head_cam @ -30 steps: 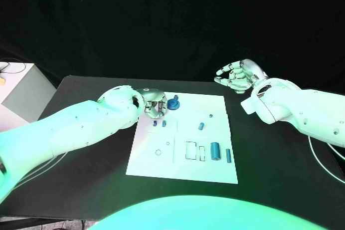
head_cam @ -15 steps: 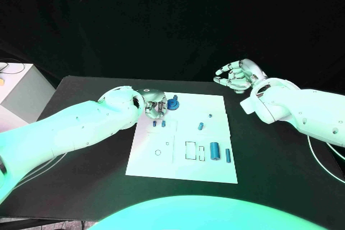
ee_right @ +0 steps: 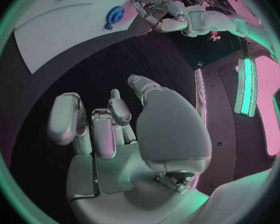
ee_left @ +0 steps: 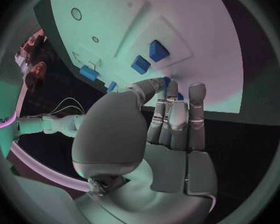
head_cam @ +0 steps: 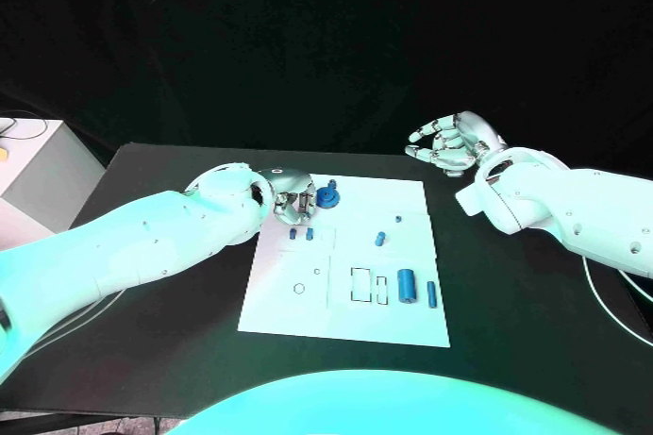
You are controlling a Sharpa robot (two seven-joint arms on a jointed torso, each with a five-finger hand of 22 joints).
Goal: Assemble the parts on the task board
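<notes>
At the upper left corner of the board [head_cam: 409,265], in the middle of the head view, the left hand [head_cam: 292,195] rests with its fingers curled down beside a round blue part [head_cam: 328,198]; whether the fingertips actually pinch that part I cannot tell. In the left wrist view the fingers [ee_left: 177,119] lie close together against the board's edge, with two small blue blocks [ee_left: 149,57] just beyond them. The right hand [head_cam: 452,144] hangs above the worktop [head_cam: 163,293] at the upper right, well apart from the board, fingers curled loosely inward and holding nothing.

Lower right on the board lie a thick blue cylinder [head_cam: 407,287] and a thin blue pin [head_cam: 433,294], both flat, long axes running up and down the frame. A short peg [head_cam: 381,238] lies near the board's centre.

These parts look small, light, rigid and probably smooth, so likely to roll or slip; I would take the cylinders across their middle, pinched from both sides.
</notes>
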